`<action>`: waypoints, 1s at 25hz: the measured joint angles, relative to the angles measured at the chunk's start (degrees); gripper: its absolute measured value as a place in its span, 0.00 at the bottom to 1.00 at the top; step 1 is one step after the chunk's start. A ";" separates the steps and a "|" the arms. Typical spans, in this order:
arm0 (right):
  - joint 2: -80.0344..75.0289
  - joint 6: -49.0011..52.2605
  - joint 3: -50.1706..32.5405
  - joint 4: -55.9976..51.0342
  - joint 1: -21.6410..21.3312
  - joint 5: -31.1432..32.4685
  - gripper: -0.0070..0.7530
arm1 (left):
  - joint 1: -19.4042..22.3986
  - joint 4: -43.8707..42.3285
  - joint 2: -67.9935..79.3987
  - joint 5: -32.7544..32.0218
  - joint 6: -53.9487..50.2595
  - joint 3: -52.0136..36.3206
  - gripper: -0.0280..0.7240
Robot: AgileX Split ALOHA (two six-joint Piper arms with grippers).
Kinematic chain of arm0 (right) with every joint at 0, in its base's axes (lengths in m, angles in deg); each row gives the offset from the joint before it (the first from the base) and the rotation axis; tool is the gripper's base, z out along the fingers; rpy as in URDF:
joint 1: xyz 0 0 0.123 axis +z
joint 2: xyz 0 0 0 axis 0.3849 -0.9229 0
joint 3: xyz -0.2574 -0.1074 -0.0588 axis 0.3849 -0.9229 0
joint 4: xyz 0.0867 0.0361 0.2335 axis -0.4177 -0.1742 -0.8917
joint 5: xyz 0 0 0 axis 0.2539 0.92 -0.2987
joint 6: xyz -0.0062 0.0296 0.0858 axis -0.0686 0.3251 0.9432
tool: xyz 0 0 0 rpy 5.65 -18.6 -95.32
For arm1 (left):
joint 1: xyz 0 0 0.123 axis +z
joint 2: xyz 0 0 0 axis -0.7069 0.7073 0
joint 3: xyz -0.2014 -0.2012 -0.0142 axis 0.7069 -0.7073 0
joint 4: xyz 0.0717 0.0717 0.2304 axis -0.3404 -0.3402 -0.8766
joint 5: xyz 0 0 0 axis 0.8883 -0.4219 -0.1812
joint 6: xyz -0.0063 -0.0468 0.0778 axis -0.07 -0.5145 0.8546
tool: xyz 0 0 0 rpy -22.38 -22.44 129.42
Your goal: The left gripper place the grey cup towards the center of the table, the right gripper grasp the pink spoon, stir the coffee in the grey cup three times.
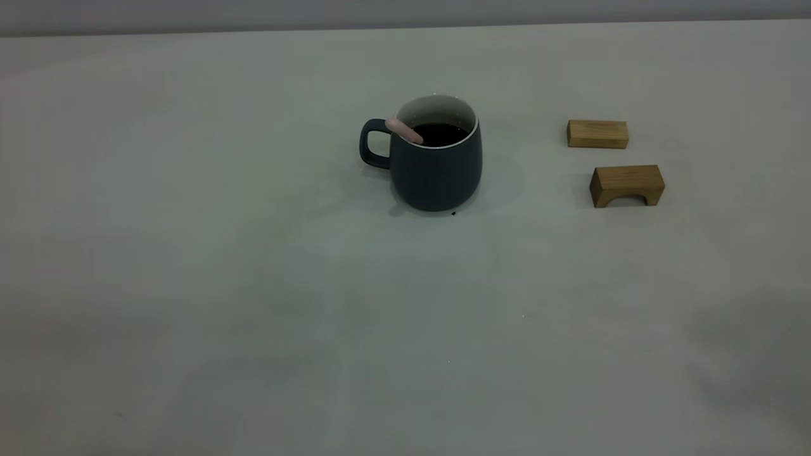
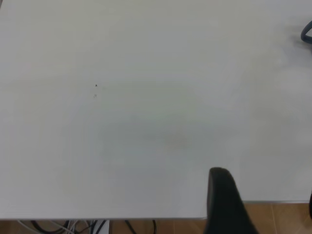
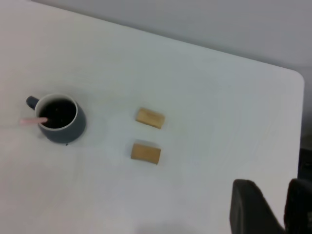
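Observation:
The grey cup (image 1: 437, 171) stands upright near the middle of the table (image 1: 253, 285), its handle pointing left in the exterior view. Dark coffee (image 1: 443, 133) fills it. The pink spoon (image 1: 403, 130) rests in the cup, its pink handle leaning over the rim above the cup's handle. No gripper touches either. Neither arm appears in the exterior view. My right gripper (image 3: 279, 210) is high and far from the cup (image 3: 66, 130) and spoon (image 3: 32, 120), only partly open, with nothing showing between its fingers. My left gripper (image 2: 265, 204) is open over bare table near its edge.
Two tan wooden blocks lie to the right of the cup: a flat one (image 1: 597, 134) farther back and an arch-shaped one (image 1: 627, 185) nearer. A small dark speck (image 1: 453, 213) sits by the cup's base. The table's rounded corner (image 3: 296, 74) shows in the right wrist view.

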 joint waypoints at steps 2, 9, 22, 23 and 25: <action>7.17 0.00 -4.96 0.00 0.00 0.00 0.29 | 0.00 0.00 0.00 0.00 0.00 0.00 0.68; 29.69 2.67 -22.54 -2.93 -3.25 0.00 0.31 | 0.00 0.00 0.00 0.00 0.00 0.00 0.68; 56.03 3.00 -51.88 -5.79 -9.62 -3.15 0.32 | 0.00 0.00 0.00 0.05 0.00 0.00 0.68; 56.03 3.00 -53.23 -6.02 -9.62 -3.96 0.32 | 0.00 0.00 0.00 0.05 0.00 0.00 0.68; 56.03 3.00 -54.48 -6.67 -9.62 -4.90 0.32 | 0.00 0.00 0.00 0.05 0.00 0.00 0.68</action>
